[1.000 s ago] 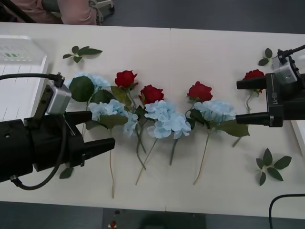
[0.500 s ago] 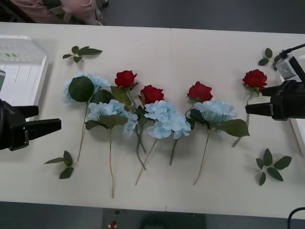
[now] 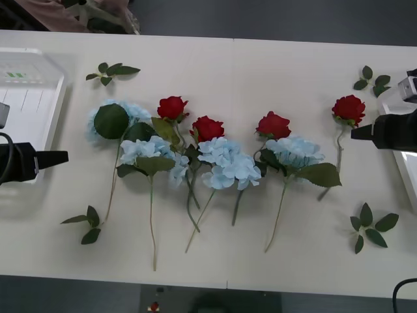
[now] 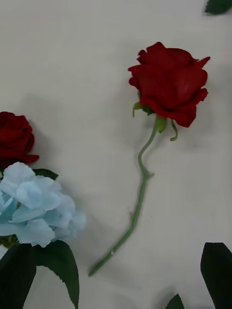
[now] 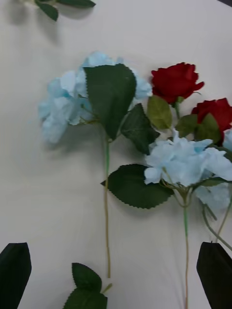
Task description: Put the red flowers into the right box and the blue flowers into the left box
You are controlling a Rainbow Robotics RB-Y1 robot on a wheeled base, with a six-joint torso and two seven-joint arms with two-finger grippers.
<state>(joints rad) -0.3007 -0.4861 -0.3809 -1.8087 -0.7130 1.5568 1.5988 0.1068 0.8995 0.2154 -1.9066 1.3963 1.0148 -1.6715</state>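
Red flowers (image 3: pixel 260 120) lie apart from right gripper (image 3: pixel 371 135), seemingly open.

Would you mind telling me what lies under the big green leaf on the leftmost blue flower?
Under the big leaf is part of the leftmost blue flower's pale-blue head; its petals show around the leaf's edges, while the covered middle cannot be seen.

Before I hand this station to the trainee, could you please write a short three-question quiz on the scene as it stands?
1. True or false: every red flower lies on the table, none in the right box.
2. How many blue flowers are there? A two, B four, C six.
3. Which hand sits nearest the lone rose?

Key: 1 true; 2 B; 3 the right hand; the left hand is beside the left box.
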